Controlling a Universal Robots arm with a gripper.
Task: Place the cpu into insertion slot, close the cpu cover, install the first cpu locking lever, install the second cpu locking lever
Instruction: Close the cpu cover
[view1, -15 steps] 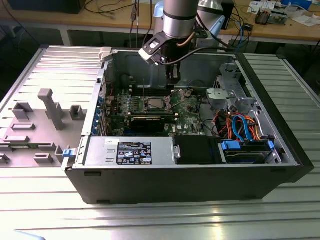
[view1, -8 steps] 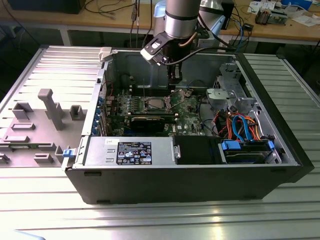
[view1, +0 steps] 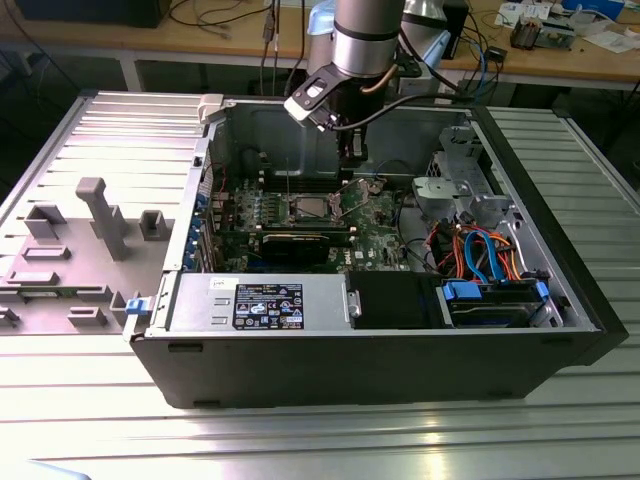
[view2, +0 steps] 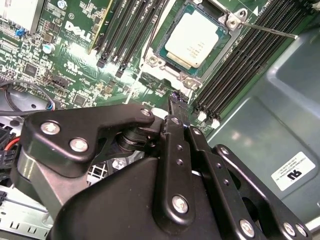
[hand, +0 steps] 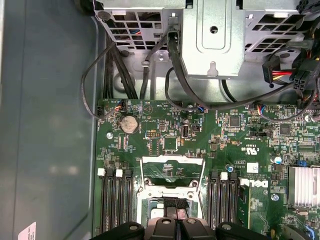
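Observation:
The cpu lies flat in the insertion slot, its silver-grey top showing; in the exterior view the cpu sits mid-board. The cpu cover stands raised beside the socket, with green board visible through its window. My gripper hangs inside the case just above the cover's edge, its black fingers pressed together with nothing between them. In the exterior view the gripper is over the cover, to the right of the cpu. A thin lever rod sticks out from a corner of the socket.
Black memory slots flank the socket on both sides. A long black expansion card lies in front of it. A metal drive cage with cables, the case wall, a heatsink and the power supply hem in the space.

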